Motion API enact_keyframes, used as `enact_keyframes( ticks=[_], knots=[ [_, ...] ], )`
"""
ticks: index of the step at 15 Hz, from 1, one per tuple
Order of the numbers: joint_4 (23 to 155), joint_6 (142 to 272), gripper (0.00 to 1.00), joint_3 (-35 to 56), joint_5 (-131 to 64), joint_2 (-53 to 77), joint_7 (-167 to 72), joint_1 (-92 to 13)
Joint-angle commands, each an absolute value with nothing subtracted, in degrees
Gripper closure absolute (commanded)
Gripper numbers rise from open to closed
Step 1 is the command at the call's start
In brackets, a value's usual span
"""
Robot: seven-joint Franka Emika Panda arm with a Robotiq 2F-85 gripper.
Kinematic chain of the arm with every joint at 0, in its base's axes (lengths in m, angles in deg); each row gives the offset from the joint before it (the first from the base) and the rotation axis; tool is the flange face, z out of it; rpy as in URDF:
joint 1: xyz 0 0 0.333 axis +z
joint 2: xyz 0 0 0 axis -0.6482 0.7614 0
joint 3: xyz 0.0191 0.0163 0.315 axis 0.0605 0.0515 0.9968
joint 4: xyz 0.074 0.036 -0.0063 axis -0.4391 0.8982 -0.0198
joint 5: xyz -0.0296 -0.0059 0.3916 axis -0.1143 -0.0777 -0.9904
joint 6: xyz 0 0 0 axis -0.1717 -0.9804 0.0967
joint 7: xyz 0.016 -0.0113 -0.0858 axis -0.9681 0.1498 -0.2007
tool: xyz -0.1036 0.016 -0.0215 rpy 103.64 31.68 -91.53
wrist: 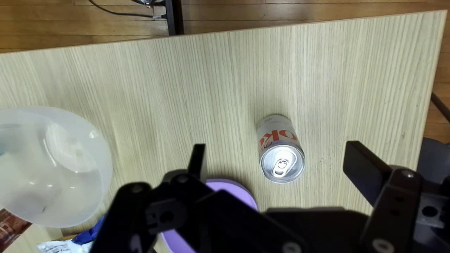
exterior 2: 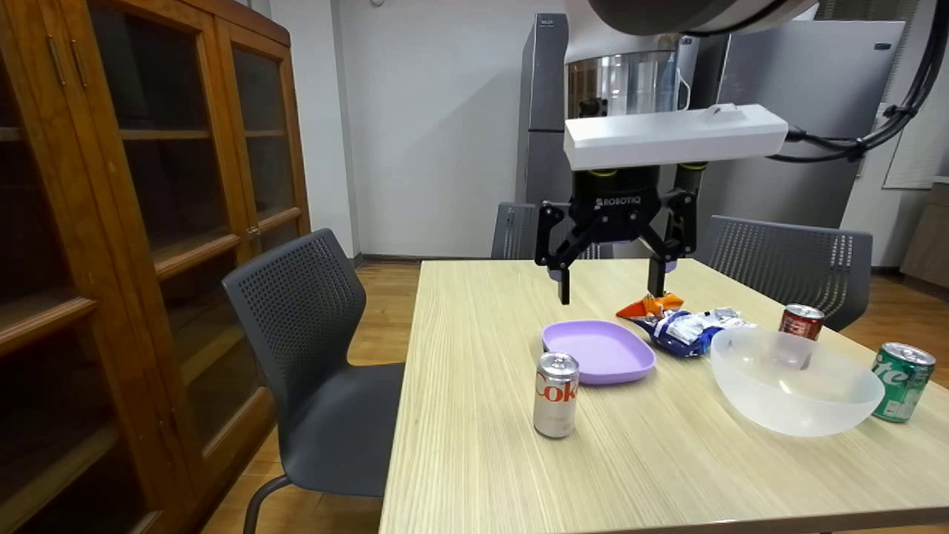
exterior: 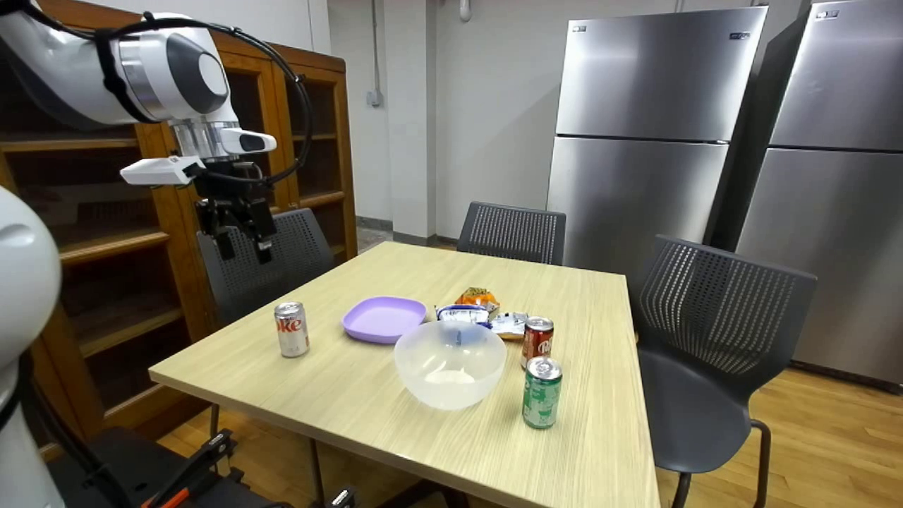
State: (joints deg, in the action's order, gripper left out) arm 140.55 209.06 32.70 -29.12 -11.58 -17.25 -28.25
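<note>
In an exterior view, the jaws hung spread at left, gripping nothing yet; the Coke can stood toward the left corner of the desk; the plate and bowl looked empty; the red can and green can stood nearer the right edge.

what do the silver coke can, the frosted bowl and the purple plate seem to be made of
Silver Coke can: thin metal, likely aluminium; shiny top with a pull tab, printed sides.
Frosted bowl: probably plastic, though glass can't be ruled out; milky, translucent walls with soft highlights.
Purple plate: plastic or silicone, hard to say which; matte, one even colour, rounded raised rim.
</note>
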Motion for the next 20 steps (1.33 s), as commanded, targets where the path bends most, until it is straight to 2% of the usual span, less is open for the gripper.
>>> enact_keyframes(
  ticks=[1, 8, 20],
  knots=[
    [140.5, 209.0, 0.00, 32.3, -29.1, -11.4, -17.3, -27.9],
    [139.7, 208.6, 0.00, 32.5, -27.1, -9.8, -15.8, -28.3],
    [131.3, 208.0, 0.00, 28.9, -25.8, 6.2, -19.4, -26.1]
  ],
)
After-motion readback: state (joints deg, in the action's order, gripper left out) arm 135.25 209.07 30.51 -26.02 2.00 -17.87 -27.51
